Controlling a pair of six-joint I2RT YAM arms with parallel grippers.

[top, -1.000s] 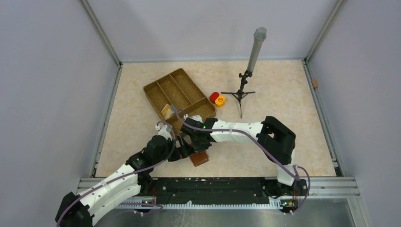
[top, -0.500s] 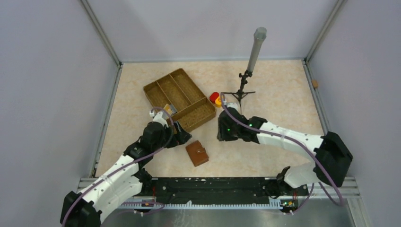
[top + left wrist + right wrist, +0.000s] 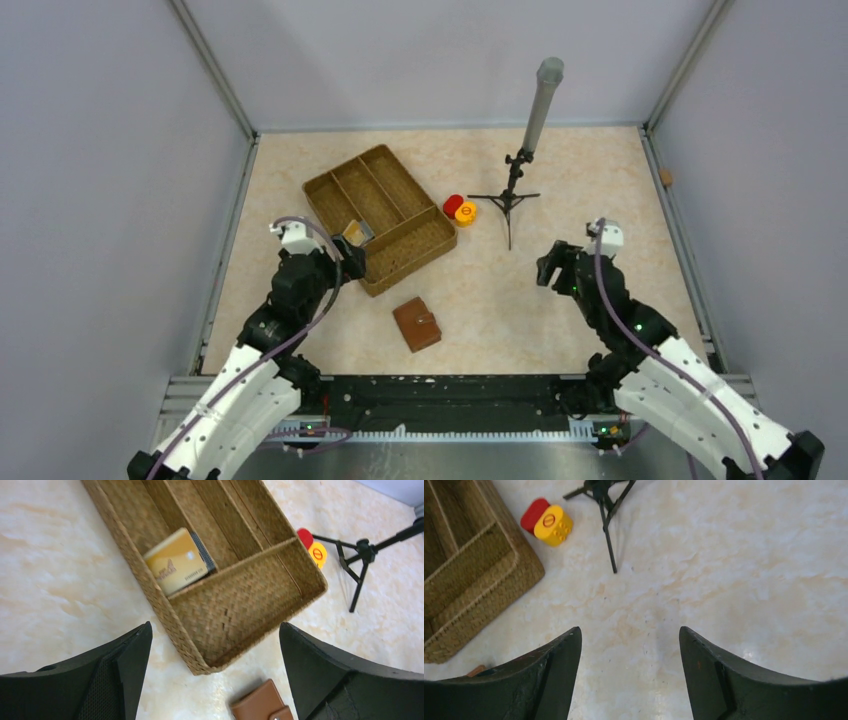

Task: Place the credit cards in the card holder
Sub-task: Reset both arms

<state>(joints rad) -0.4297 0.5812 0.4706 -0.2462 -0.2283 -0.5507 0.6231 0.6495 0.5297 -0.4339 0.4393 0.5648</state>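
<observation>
Now, starting with the left arm: rising from its base at the near-left, elbow bent, forearm angled toward the near corner of the wicker tray (image 3: pixel 235 615), wrist tipped downward. Left hand (image 3: pixel 347 263) spread wide and empty, hanging just off that corner, above the tabletop (image 3: pixel 580 170).

Next, the right arm: leaning forward and inward from the near-right base, wrist highest, camera housing on top. Right hand (image 3: pixel 549 266) also parted wide, gripping nothing, over bare marbled surface, near the foot of the black tripod stand (image 3: pixel 510 200) and well apart from the tray.

As for the credit cards (image 3: pixel 175 567): both inside the tray, in one long slot, at the end against the cross divider. Yellowish-gold one in front, tilted, printed face up; dark grey one tucked behind it, only an edge showing.

Then the card holder (image 3: pixel 417 324): reddish-brown, folded shut, flat on the tabletop with its small clasp tab on top. Lying near the tray's near corner but not touching it, between the two arms and closer to the left one.

Beside the tray's far-right side, a red cap (image 3: pixel 452 203) and a yellow cap (image 3: pixel 466 213), touching each other.
</observation>
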